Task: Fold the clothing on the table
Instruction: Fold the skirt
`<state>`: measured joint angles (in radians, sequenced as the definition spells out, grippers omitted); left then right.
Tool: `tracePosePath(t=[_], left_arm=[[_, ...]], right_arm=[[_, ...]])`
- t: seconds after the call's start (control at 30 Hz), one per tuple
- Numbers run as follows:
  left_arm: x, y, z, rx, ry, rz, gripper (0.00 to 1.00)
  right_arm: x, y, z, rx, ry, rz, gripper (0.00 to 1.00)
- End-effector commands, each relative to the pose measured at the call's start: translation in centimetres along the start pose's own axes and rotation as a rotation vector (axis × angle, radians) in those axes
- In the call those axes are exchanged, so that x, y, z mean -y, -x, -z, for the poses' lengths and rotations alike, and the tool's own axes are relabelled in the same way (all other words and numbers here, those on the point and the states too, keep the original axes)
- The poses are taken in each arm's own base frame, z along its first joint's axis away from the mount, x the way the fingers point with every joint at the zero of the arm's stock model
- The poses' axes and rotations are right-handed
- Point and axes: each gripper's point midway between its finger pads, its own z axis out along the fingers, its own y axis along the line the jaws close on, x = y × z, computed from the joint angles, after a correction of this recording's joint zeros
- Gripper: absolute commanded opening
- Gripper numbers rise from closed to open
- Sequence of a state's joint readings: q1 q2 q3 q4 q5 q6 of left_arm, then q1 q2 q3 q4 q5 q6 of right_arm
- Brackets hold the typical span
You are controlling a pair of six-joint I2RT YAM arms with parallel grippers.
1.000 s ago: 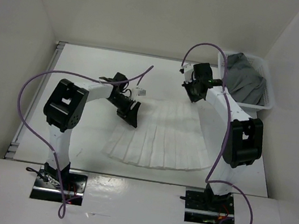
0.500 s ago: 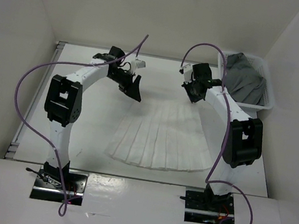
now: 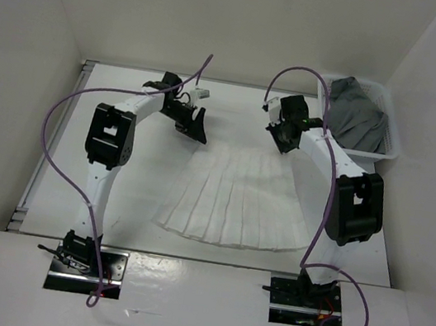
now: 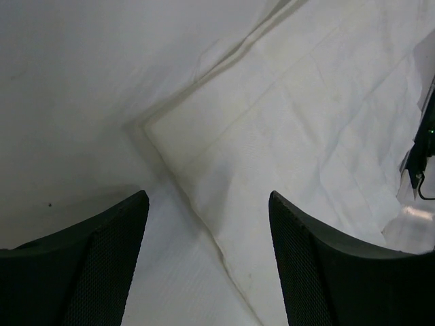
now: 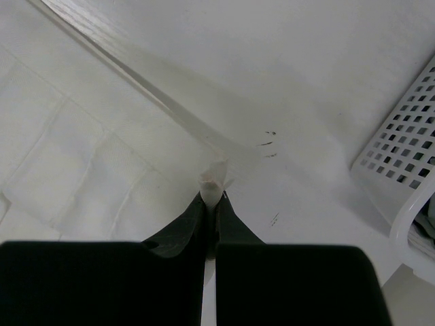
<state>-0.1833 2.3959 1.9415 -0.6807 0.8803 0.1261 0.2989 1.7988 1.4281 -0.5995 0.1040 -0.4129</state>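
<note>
Item: pleated white skirt (image 3: 235, 203), flat on table (image 3: 145, 176), waist edge far, hem near. Right gripper (image 3: 283, 140): clamped on far-right waist corner. Left gripper (image 3: 195, 126): jaws apart, hovering just over far-left waist corner.

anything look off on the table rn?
Nothing spilled or damaged. Only asymmetry: the right pincer is shut on one far corner of the clothing, lifting a taut ridge, while the left pincer hangs open over the other far corner, holding nothing.
</note>
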Motion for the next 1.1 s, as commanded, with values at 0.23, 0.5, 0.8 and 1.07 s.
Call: tracePosePath(t=[0.23,0.5,0.8,1.07], left_arm=[[-2.5,0.6,-1.8,-0.008,0.014,-0.007,0.78],[-2.7,-0.1,-3.6,-0.045,-0.022,0.021,0.78],[-2.2,-3.2,-5.5,-0.143,-0.063,0.060,0.73],[-1.8,-3.4,-5.8,-0.166,-0.070,0.077,0.55]], right_arm=[[0.6,0.7,2.2,0.042,-0.035,-0.004,0.00],[0.6,0.9,2.1,0.042,-0.035,-0.004,0.00],[0.7,1.0,2.3,0.042,-0.035,-0.004,0.00],[0.6,0.9,1.9,0.033,-0.032,-0.003,0.00]])
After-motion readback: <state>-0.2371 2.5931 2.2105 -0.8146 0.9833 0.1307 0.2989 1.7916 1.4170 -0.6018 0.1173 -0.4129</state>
